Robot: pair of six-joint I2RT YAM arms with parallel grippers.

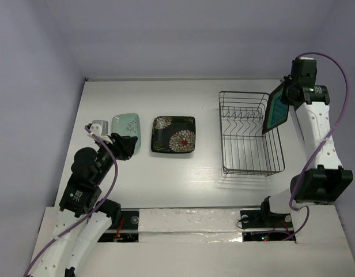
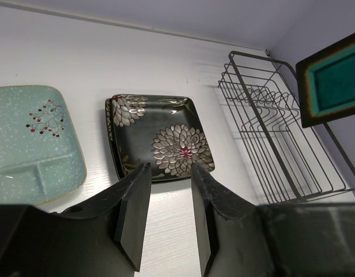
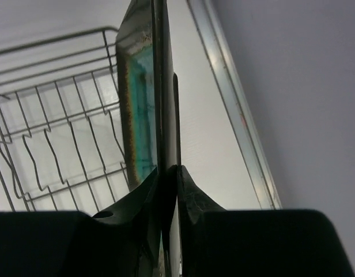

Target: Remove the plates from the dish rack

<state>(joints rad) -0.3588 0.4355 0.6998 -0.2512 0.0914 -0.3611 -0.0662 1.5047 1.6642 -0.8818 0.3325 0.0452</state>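
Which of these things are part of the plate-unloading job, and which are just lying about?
Part of the job:
dish rack
teal plate, clamped in the right gripper
two black flower plates, stacked on the table
mint green plate

Just there:
white table
purple cables on the arms

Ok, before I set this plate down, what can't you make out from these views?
Left wrist view: the lower black flower plate shows only its rim; the upper black flower plate covers the rest.
Right wrist view: the teal plate is edge-on, cut off at the top; its back is unseen.
Top view: the teal plate hides part of the dish rack's right rim.
Left wrist view: the mint plate runs off the left edge.
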